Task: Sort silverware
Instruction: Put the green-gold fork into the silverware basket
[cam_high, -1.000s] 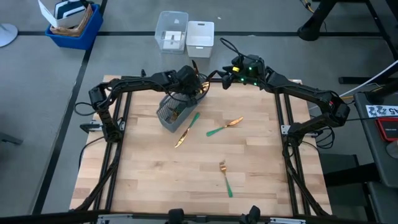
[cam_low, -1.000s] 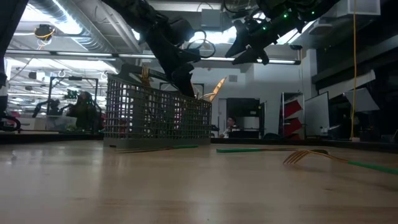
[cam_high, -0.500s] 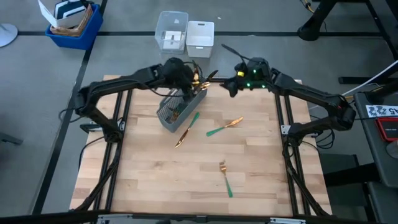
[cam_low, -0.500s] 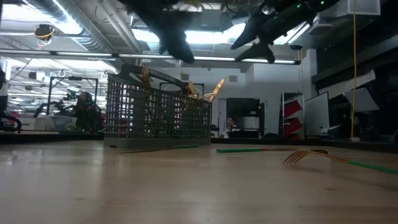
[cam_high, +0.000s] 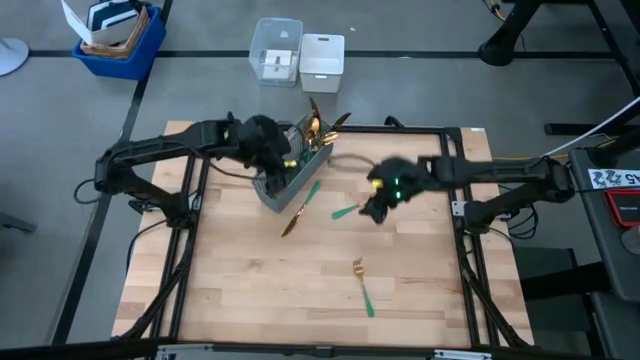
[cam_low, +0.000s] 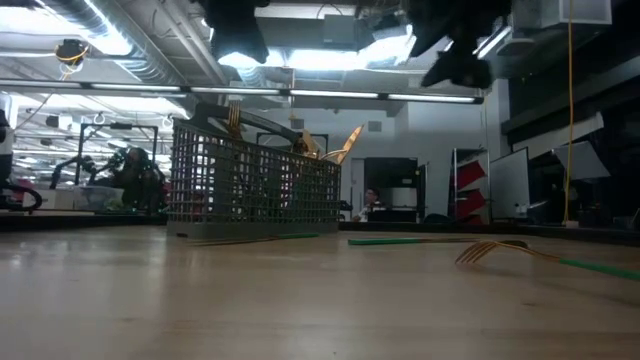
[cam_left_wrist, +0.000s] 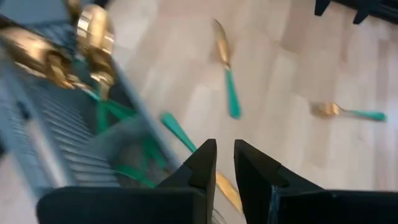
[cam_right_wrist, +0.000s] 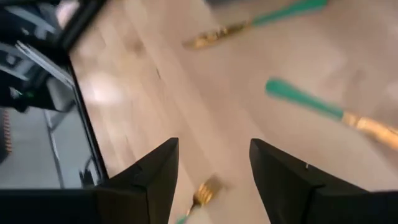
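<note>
The silverware has gold heads and teal handles. Several pieces stand in the grey mesh caddy (cam_high: 288, 172) (cam_low: 255, 185), heads up (cam_high: 315, 125) (cam_left_wrist: 93, 31). A knife (cam_high: 300, 208) lies against the caddy's near side, a second knife at mid-table, and a fork (cam_high: 362, 285) (cam_low: 500, 250) nearer me. My left gripper (cam_high: 265, 142) (cam_left_wrist: 225, 155) hovers above the caddy's left part, its fingers a narrow gap apart and empty. My right gripper (cam_high: 378, 195) (cam_right_wrist: 214, 155) hangs half open over the second knife's head end, also empty.
Beyond the far edge stand two small clear and white bins (cam_high: 298, 55) and a blue box (cam_high: 118, 38). A black frame (cam_high: 455, 180) runs along the table's sides. Bare wood lies at the near left (cam_high: 220, 290).
My left gripper has risen out of the caddy and drawn back toward the table's left. My right gripper has swung from the far edge toward the table's middle, coming over the second knife. The loose knives and fork have stayed where they were.
</note>
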